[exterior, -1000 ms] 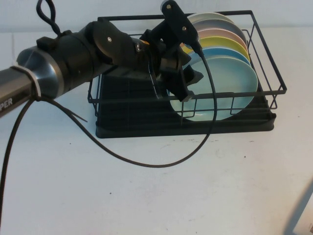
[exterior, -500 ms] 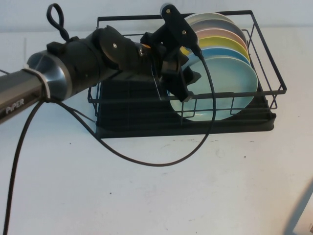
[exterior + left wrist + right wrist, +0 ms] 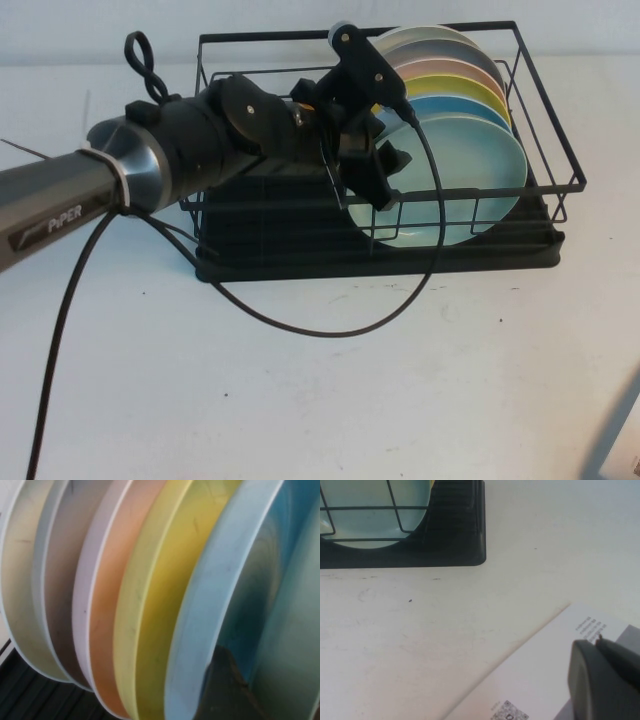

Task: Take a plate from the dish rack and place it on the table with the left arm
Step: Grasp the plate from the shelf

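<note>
The pale mint plate (image 3: 470, 180) stands upright at the front of the row in the black dish rack (image 3: 300, 262). Behind it stand a light blue plate (image 3: 450, 108), a yellow one and several more. My left gripper (image 3: 385, 175) is open at the mint plate's left rim, inside the rack. In the left wrist view one dark finger (image 3: 225, 690) sits in the gap between the light blue plate (image 3: 210, 605) and the mint plate (image 3: 295, 630); the other finger is hidden. My right gripper (image 3: 597, 642) rests shut over a sheet of paper on the white table (image 3: 350, 400).
The left arm's black cable (image 3: 300, 330) loops onto the table in front of the rack. The rack's wire walls (image 3: 450, 200) cross in front of the plates. A white printed sheet (image 3: 545, 680) lies near the right gripper, right of the rack's corner (image 3: 470, 540).
The left arm has slid to the right and reached further over the rack, while its gripper stays at the mint plate's left rim. The plates have not moved.
</note>
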### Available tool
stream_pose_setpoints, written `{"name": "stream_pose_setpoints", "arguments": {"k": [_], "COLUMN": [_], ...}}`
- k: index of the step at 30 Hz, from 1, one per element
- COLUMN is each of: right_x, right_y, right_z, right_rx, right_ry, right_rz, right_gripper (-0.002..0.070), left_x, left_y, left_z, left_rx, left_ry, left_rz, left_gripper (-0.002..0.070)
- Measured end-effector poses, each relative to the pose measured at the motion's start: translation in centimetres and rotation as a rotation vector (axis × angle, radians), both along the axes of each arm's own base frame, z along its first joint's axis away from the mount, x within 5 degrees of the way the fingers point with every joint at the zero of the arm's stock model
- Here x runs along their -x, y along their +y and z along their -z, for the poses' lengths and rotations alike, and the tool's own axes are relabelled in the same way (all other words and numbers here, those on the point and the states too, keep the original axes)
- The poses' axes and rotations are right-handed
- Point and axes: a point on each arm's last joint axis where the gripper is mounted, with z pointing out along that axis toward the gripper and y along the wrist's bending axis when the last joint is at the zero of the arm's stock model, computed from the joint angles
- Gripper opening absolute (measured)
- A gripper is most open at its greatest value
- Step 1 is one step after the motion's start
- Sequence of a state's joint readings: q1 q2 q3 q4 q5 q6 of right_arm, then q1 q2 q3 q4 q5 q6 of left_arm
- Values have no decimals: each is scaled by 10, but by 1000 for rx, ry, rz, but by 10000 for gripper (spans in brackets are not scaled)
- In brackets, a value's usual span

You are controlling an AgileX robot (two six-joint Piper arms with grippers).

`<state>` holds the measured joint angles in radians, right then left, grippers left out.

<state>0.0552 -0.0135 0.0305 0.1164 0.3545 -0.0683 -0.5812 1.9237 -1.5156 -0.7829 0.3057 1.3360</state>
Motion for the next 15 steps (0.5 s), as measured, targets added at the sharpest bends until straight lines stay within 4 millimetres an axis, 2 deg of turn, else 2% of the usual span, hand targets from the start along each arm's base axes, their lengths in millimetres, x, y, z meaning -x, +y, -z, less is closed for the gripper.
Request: {"name": "stream_pose_setpoints", "arguments": {"k": [3, 5, 7, 11, 15], "right_x": [0, 0, 0, 0, 0], "right_y": [0, 0, 0, 0, 0], "right_z": [0, 0, 0, 0, 0], "right_rx": [0, 0, 0, 0, 0], "right_ry": [0, 0, 0, 0, 0], "right_rz": [0, 0, 0, 0, 0], "right_gripper": [-18, -18, -18, -18, -18], "left_x": [1, 1, 0, 0, -2], "left_y": [-2, -2, -2, -2, -1], "left_z": [-1, -2, -2, -3, -3], "left_rx": [9, 14, 18, 16, 9], "left_ry": [-1, -5, -8, -19, -42], "left_rz": [-1, -2, -8, -11, -18], "left_gripper": [338, 307, 251, 83, 46]}}
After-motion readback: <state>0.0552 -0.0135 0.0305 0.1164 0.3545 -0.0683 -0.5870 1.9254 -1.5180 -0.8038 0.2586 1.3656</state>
